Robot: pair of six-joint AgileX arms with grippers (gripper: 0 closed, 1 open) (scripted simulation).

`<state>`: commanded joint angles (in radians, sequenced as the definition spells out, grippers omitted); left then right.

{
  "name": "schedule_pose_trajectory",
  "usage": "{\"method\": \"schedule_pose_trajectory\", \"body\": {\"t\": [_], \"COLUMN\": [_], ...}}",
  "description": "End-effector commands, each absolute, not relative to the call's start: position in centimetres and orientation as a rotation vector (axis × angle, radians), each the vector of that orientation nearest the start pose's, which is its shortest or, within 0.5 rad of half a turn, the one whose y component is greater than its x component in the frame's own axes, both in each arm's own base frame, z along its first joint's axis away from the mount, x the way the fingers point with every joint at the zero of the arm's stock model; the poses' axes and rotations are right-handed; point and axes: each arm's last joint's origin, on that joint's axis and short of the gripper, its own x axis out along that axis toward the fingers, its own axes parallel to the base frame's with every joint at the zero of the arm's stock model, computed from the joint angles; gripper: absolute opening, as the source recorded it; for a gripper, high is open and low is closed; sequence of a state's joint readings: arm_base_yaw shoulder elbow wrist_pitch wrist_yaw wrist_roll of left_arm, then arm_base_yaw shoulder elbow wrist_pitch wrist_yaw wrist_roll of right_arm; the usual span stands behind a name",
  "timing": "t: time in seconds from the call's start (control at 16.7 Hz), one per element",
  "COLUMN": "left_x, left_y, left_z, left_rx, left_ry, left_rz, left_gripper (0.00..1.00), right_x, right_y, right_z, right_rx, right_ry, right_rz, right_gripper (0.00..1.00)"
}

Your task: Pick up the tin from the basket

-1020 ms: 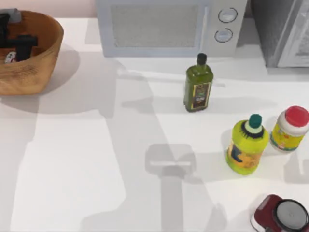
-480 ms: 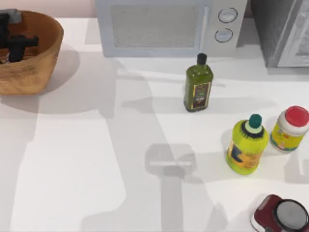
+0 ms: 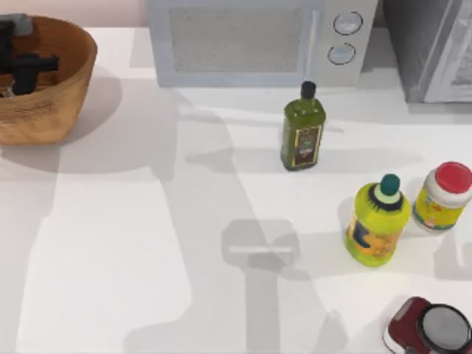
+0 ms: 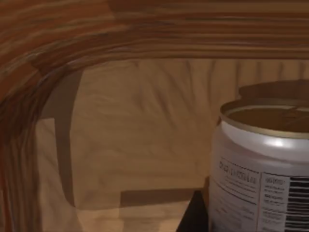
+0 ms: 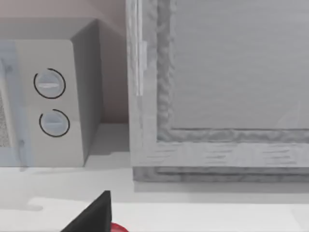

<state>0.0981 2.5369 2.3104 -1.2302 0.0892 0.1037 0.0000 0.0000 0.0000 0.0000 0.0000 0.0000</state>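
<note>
One tin (image 4: 260,169) sits upright on the floor of the basket (image 3: 55,110), and the left wrist view catches it really close: pale gold top, white label with small print and a barcode, the basket's curved woven wall rising behind it. In the top view the basket is parked at the far left back corner of the desk (image 3: 110,251), and the left gripper (image 3: 26,70) is down inside it, a dark shape over the basket's interior. Can't tell whether its fingers are spread or pinched on anything.

Everything else is well apart from the basket. A white microwave (image 3: 258,40) runs along the back edge of the desk, with a dark green bottle (image 3: 302,133) standing just in front of its right end. Over at the right side there's a yellow-green bottle with a teal cap (image 3: 377,221) right beside a yellow jar with a red lid (image 3: 444,195), and a dark red container with a grey top (image 3: 431,328) near the front right corner.

The right wrist view looks at the microwave's two dials (image 5: 50,104) and a grey cabinet (image 5: 217,87) next to it.
</note>
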Motion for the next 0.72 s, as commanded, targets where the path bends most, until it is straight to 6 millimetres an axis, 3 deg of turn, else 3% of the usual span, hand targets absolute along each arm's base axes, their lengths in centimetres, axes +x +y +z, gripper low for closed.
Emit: {"method": "schedule_pose_trajectory", "body": {"t": [0.18,0.42,0.54,0.72], "left_x": [49.8,46.9,44.0,37.7], "left_y": [5.3,4.3,3.5,2.3], "left_z": [16.9,21.8,25.2,29.8], "left_rx": [-0.043,0.004,0.032,0.065], "left_ry": [1.416,1.296,1.200,1.026], "left_rz": [-0.034,0.004,0.023,0.049], "left_gripper": [0.00,0.00,0.00,0.00], "right_x": [10.6,10.6,10.6,10.6], "right_y": [-0.1,-0.1,-0.1,-0.1], "right_z": [16.0,16.0,16.0,16.0], "right_rx": [0.000,0.000,0.000,0.000], "right_ry": [0.000,0.000,0.000,0.000], "right_rz": [0.000,0.000,0.000,0.000], "right_gripper": [1.00,1.00,1.00,1.00]}}
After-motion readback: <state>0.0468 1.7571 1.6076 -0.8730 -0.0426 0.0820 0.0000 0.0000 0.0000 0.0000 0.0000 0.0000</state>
